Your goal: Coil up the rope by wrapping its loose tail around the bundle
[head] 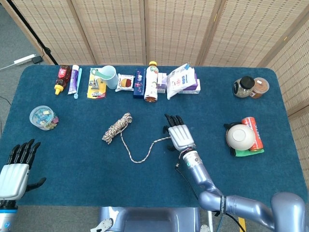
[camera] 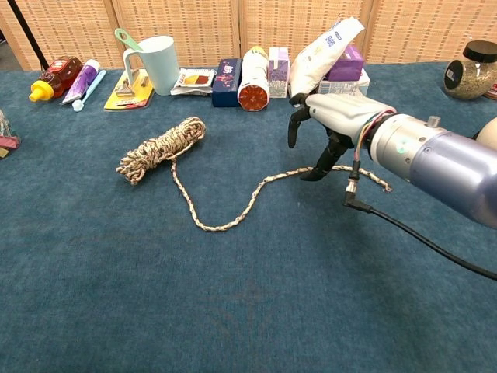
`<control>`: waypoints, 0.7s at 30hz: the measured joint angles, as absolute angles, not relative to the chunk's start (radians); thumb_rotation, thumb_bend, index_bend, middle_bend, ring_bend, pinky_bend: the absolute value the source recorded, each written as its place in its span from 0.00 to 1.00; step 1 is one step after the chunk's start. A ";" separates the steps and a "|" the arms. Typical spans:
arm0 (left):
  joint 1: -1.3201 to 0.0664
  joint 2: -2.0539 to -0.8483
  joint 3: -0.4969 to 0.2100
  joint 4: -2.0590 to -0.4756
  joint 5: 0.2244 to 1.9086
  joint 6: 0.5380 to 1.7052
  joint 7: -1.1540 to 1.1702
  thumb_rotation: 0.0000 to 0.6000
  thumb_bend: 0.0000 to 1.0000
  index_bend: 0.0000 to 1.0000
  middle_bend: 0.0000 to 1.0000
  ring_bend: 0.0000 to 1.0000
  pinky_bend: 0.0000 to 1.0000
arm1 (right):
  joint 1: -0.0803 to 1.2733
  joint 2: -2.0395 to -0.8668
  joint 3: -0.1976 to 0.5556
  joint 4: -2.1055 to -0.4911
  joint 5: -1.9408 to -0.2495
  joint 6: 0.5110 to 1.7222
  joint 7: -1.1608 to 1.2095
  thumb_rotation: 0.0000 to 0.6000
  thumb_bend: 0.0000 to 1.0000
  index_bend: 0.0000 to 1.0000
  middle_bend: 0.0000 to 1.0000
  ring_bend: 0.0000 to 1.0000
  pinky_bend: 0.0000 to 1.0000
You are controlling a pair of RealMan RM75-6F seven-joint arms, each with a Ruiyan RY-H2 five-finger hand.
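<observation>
Nearest the robot, the left hand (head: 13, 169) waits at the table's near edge, fingers spread and holding nothing, well apart from the rope. Further out, the right hand (camera: 330, 124) hovers palm down over the loose tail (camera: 233, 214), fingers apart and bent down, nothing gripped; in the chest view its thumb tip seems to sit at or just above the cord, though contact cannot be told. The tail's free end (camera: 384, 186) lies just behind this hand, toward its wrist, and the rest snakes off to the hand's left in an S-curve. Beyond that, left and farther out, lies the bundle (camera: 161, 148), already wound into a tight hank. By my reading the task has barely begun: the tail lies fully slack on the blue tabletop (head: 87, 179), no turn wrapped around the bundle, with grasping, lifting and every wrap left to do
</observation>
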State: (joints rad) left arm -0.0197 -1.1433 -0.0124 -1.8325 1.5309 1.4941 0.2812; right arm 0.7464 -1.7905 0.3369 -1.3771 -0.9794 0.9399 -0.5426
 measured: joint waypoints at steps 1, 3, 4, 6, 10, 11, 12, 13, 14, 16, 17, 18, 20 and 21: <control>-0.021 -1.144 -0.013 -1.833 1.528 1.492 0.282 1.00 0.09 0.00 0.00 0.00 0.00 | 0.752 -1.797 0.335 -1.368 -0.979 0.938 -0.540 1.00 0.23 0.40 0.00 0.00 0.00; -0.023 -1.146 -0.015 -1.833 1.520 1.489 0.286 1.00 0.09 0.00 0.00 0.00 0.00 | 0.764 -1.810 0.331 -1.347 -0.978 0.935 -0.537 1.00 0.23 0.40 0.00 0.00 0.00; -0.024 -1.147 -0.016 -1.833 1.517 1.488 0.288 1.00 0.09 0.00 0.00 0.00 0.00 | 0.769 -1.815 0.330 -1.338 -0.977 0.933 -0.536 1.00 0.24 0.41 0.00 0.00 0.00; -0.026 -1.148 -0.017 -1.833 1.512 1.486 0.292 1.00 0.09 0.00 0.00 0.00 0.00 | 0.780 -1.828 0.327 -1.313 -0.973 0.927 -0.533 1.00 0.25 0.40 0.00 0.00 0.00; -0.028 -1.150 -0.020 -1.833 1.502 1.484 0.294 1.00 0.10 0.00 0.00 0.00 0.00 | 0.802 -1.851 0.322 -1.266 -0.964 0.913 -0.529 1.00 0.31 0.40 0.00 0.00 0.00; -0.029 -1.150 -0.021 -1.833 1.499 1.484 0.295 1.00 0.10 0.00 0.00 0.00 0.00 | 0.809 -1.855 0.322 -1.254 -0.960 0.908 -0.529 1.00 0.33 0.40 0.00 0.00 0.00; -0.030 -1.151 -0.022 -1.832 1.497 1.483 0.298 1.00 0.10 0.00 0.00 0.00 0.00 | 0.815 -1.858 0.322 -1.245 -0.956 0.905 -0.530 1.00 0.34 0.40 0.00 0.00 0.00; -0.031 -1.151 -0.022 -1.832 1.495 1.483 0.300 1.00 0.10 0.00 0.00 0.00 0.00 | 0.820 -1.861 0.322 -1.238 -0.950 0.901 -0.531 1.00 0.35 0.40 0.00 0.00 0.00; -0.032 -1.152 -0.022 -1.832 1.493 1.482 0.302 1.00 0.10 0.00 0.00 0.00 0.00 | 0.826 -1.864 0.322 -1.229 -0.943 0.897 -0.532 1.00 0.35 0.41 0.00 0.00 0.00; -0.033 -1.152 -0.022 -1.833 1.491 1.482 0.303 1.00 0.10 0.00 0.00 0.00 0.00 | 0.833 -1.867 0.322 -1.219 -0.934 0.893 -0.534 1.00 0.36 0.41 0.00 0.00 0.00; -0.033 -1.152 -0.023 -1.833 1.490 1.482 0.303 1.00 0.10 0.00 0.00 0.00 0.00 | 0.836 -1.868 0.321 -1.214 -0.930 0.890 -0.534 1.00 0.36 0.41 0.00 0.00 0.00; -0.033 -1.152 -0.023 -1.833 1.489 1.484 0.303 1.00 0.10 0.00 0.00 0.00 0.00 | 0.838 -1.869 0.320 -1.212 -0.928 0.889 -0.534 1.00 0.36 0.42 0.00 0.00 0.00; -0.034 -1.152 -0.023 -1.833 1.488 1.483 0.302 1.00 0.10 0.00 0.00 0.00 0.00 | 0.843 -1.869 0.318 -1.206 -0.923 0.888 -0.535 1.00 0.36 0.42 0.00 0.00 0.00; -0.034 -1.152 -0.023 -1.833 1.486 1.482 0.302 1.00 0.10 0.00 0.00 0.00 0.00 | 0.845 -1.870 0.317 -1.205 -0.921 0.888 -0.535 1.00 0.36 0.42 0.00 0.00 0.00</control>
